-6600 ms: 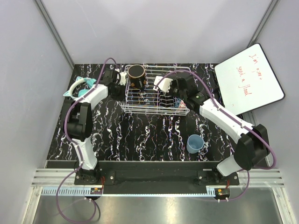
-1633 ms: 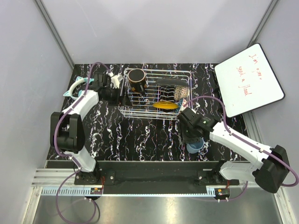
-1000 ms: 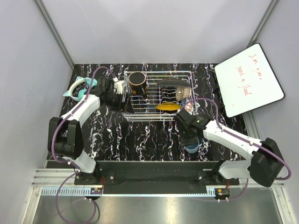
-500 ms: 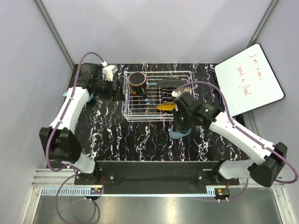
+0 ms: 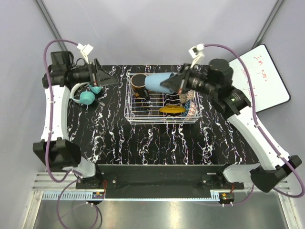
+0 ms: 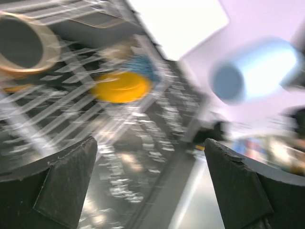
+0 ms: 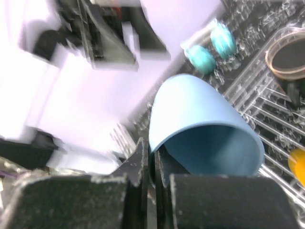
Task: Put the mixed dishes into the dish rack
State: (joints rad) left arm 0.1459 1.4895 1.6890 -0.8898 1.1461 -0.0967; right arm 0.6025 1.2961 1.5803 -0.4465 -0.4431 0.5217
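Right fingers: I am clenching my right gripper (image 7: 153, 152) on the rim of the light-blue cup (image 7: 200, 119), one finger inside the mouth and one outside.
Cup: I am holding it on its side in the air over the far edge of the dish rack (image 5: 152, 122), just beside the dark mug (image 5: 139, 81), with its closed base pointing left.
Just changed: a second ago the cup was standing on the table (image 5: 143, 143) near the rack's front right corner. I have closed on it, lifted it and swung it across the rack.
Left fingers: my left gripper (image 5: 106, 77) is spreading wide and holding nothing. It has pulled away from the rack's left side and is now hanging over the table's far left corner, above the teal headphones (image 5: 87, 97).
Rack contents: the dark mug is sitting at the far left, and the yellow plate (image 5: 171, 109) is standing near the front right.
Meaning: the table itself is showing no more dishes, so I am judging this cup to be the last one. What is remaining is taking hold of its base with my left gripper, then lowering it into a free spot and letting go.
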